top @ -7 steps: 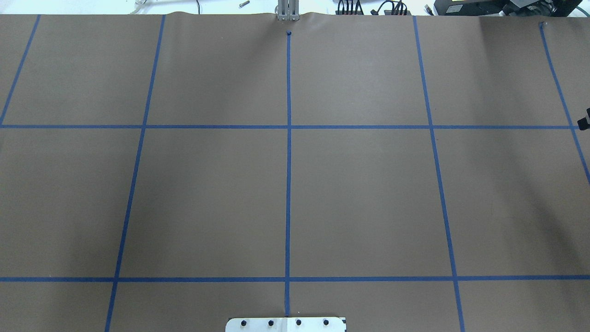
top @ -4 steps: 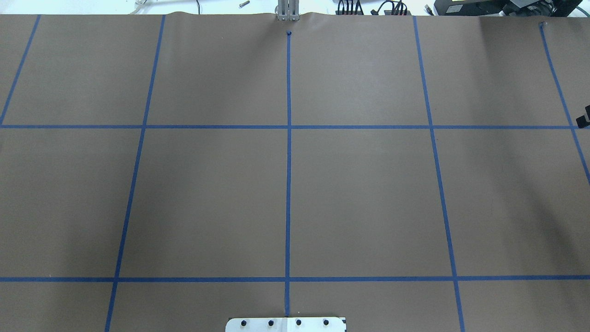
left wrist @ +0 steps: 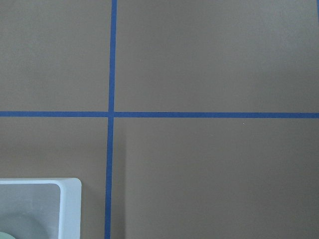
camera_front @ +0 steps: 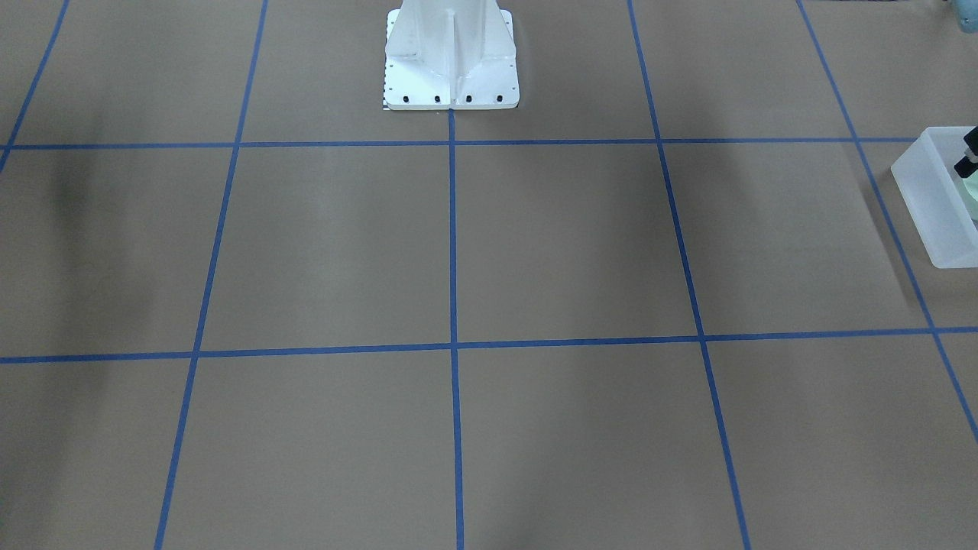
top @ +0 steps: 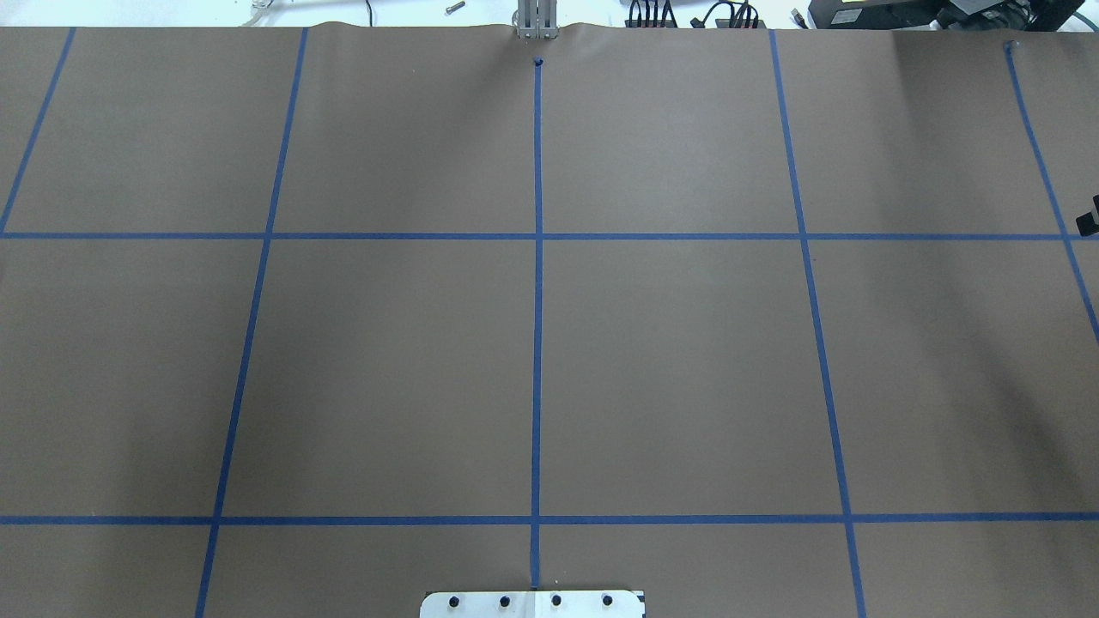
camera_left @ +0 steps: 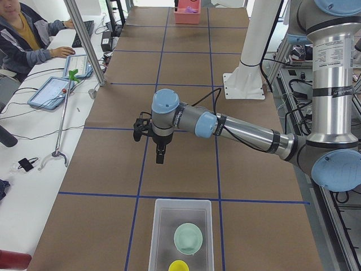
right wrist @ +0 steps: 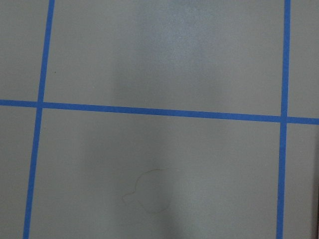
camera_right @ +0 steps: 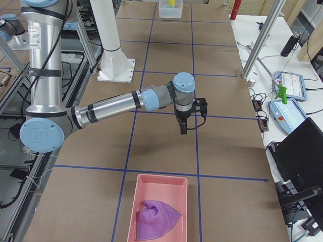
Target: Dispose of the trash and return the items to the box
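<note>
The frosted white box (camera_left: 155,240) stands at the table's left end, with the sage-green bowl (camera_left: 188,237) and the yellow cup (camera_left: 179,266) inside it. The box also shows in the front view (camera_front: 928,191), the left wrist view (left wrist: 70,201) and far off in the right side view (camera_right: 162,11). My left gripper (camera_left: 161,157) hangs above the bare table, about one grid cell from the box, with nothing seen in it. My right gripper (camera_right: 183,127) hangs above the table near the pink tray, with nothing seen in it. I cannot tell whether either is open or shut.
A pink tray (camera_right: 132,212) holding a purple cloth (camera_right: 156,219) stands at the table's right end. The white robot base (camera_front: 451,69) sits at the near middle edge. A person (camera_left: 22,34) sits at a side desk with tablets and cables.
The black sliver of the right gripper at the overhead view's right edge has shifted slightly up and toward the edge. Nothing else has moved.
</note>
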`<move>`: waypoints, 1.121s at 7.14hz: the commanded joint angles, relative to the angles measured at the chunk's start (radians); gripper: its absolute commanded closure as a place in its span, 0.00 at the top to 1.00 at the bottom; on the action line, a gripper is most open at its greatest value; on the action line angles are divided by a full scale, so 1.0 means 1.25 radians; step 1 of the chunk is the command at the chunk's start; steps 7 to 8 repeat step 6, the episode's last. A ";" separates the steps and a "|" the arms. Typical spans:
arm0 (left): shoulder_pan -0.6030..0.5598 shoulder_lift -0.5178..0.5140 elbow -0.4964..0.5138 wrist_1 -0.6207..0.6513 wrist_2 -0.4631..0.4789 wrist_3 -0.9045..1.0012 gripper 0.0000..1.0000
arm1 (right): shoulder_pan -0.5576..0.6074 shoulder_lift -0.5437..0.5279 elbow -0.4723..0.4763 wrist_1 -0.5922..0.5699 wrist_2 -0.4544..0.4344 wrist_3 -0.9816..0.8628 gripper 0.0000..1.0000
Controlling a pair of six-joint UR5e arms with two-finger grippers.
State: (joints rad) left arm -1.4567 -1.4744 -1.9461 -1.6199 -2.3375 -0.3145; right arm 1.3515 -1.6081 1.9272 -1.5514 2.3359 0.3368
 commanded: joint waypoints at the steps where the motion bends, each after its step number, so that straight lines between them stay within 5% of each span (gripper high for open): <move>1: 0.002 -0.001 0.008 -0.002 0.000 0.000 0.98 | 0.000 0.002 -0.004 -0.001 -0.001 0.004 1.00; 8: 0.002 -0.002 0.011 -0.001 0.000 0.001 0.98 | 0.000 0.000 -0.005 -0.001 -0.017 0.007 1.00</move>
